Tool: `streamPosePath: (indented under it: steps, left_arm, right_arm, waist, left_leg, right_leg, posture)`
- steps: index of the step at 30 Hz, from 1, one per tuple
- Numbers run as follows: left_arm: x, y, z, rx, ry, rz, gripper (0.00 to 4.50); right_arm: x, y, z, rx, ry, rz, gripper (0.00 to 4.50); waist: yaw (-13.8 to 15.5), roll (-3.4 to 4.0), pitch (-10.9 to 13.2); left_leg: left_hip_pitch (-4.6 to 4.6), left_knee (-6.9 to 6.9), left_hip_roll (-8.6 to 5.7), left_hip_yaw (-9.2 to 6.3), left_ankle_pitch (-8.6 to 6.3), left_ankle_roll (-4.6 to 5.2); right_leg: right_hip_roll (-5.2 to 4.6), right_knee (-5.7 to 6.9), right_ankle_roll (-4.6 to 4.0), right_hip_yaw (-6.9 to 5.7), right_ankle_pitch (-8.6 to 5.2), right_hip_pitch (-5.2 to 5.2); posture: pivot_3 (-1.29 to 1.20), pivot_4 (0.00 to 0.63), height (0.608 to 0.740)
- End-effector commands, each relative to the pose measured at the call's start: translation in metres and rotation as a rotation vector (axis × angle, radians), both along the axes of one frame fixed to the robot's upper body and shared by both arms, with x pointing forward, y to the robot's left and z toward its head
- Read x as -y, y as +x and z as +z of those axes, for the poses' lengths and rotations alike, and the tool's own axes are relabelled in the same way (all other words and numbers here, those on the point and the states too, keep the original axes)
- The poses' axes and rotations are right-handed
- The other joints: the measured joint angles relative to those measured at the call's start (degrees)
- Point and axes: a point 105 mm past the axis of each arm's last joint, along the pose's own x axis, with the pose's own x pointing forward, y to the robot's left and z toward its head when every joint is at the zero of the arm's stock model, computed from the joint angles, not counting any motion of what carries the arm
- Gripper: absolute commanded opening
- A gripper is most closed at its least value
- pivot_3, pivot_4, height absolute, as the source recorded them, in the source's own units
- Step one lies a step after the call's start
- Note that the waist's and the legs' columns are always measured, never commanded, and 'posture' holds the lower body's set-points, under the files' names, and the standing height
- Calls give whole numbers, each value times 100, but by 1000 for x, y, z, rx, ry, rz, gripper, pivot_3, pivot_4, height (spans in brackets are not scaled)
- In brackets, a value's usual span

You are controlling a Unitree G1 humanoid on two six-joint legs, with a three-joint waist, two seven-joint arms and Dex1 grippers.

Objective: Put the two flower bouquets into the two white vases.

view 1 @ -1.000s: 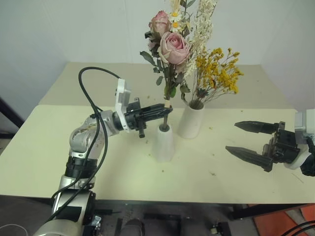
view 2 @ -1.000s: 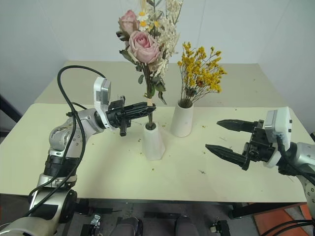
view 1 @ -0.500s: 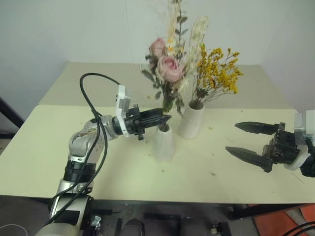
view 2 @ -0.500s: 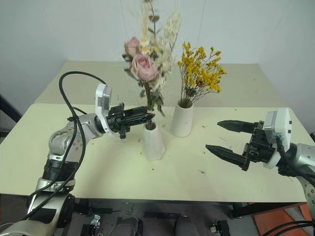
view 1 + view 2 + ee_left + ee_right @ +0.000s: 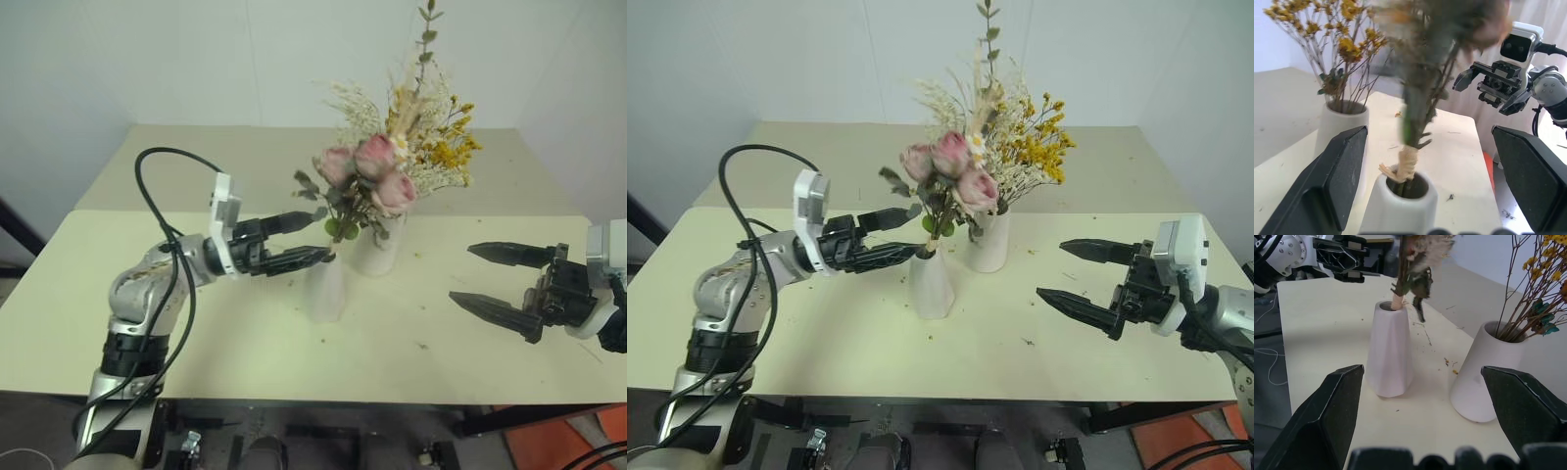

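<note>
The pink rose bouquet [image 5: 375, 174] stands with its stems in the slim cone-shaped white vase [image 5: 325, 288] and leans right against the yellow dried flowers [image 5: 449, 149]. Those yellow flowers sit in the wider white vase [image 5: 988, 245] just behind. My left gripper [image 5: 312, 240] is open, level with the slim vase's mouth on its left, one finger on each side of the tied stems [image 5: 1405, 167] and touching nothing. My right gripper [image 5: 461, 272] hovers open and empty over the table, to the right of both vases. The right wrist view shows the slim vase [image 5: 1389, 352] and the wider vase [image 5: 1483, 378].
Both vases stand mid-table on the pale yellow table [image 5: 88, 294]. Dry flower crumbs [image 5: 423, 345] lie scattered around them. A second table surface [image 5: 196, 162] continues behind, up to the white wall. An orange object [image 5: 568, 446] sits on the floor at the front right.
My left gripper opened and let go of the rose stems. The rose bouquet sank into the slim vase and tipped right against the yellow flowers. The right arm stayed still.
</note>
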Motion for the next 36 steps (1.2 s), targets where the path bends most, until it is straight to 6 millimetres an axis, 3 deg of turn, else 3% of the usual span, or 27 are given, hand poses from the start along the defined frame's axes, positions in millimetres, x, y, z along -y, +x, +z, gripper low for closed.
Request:
streamPosePath:
  steps: [1, 12, 17, 27, 36]
  left_arm:
    - [-13, -11, 12, 32, -5, 10, 4434]
    - [-75, -24, 12, 36, 118, 63, 4434]
    - [-90, -31, 9, 48, 208, 23, 4434]
    - [-107, -45, -7, 51, 364, -24, 4434]
    - [-108, -49, -9, 62, 355, -2, 4434]
  right_arm:
    - [0, -4, 11, 63, 1, 11, 4500]
    - [2, -2, 10, 55, -8, 13, 4500]
    - [4, -2, 10, 51, -11, 11, 4500]
    - [13, -2, 8, 32, -20, -28, 4500]
    - [24, -4, 5, 10, -34, -67, 4500]
  waist:
    - [5, 0, 0]
    - [4, 2, 0]
    - [5, 2, 0]
    - [4, 3, 1]
    - [6, 3, 1]
  left_leg:
    - [0, 0, 0, 0, 0, 0]
    - [2, -2, 1, 2, 0, 0]
    - [0, -4, 2, 3, 0, 0]
    - [0, -7, 6, 4, -1, 1]
    - [1, -7, 8, 5, -1, 1]
  right_leg:
    - [0, -1, 0, 0, 0, 0]
    - [1, -2, 0, 0, -1, 0]
    - [0, -5, -1, -1, -1, -1]
    - [1, -7, -2, -1, -1, -2]
    - [1, -6, -2, -1, -1, -2]
  posture:
    - [0, 150, 740]
    - [0, 150, 740]
    - [0, 150, 740]
    - [0, 150, 740]
    - [0, 150, 740]
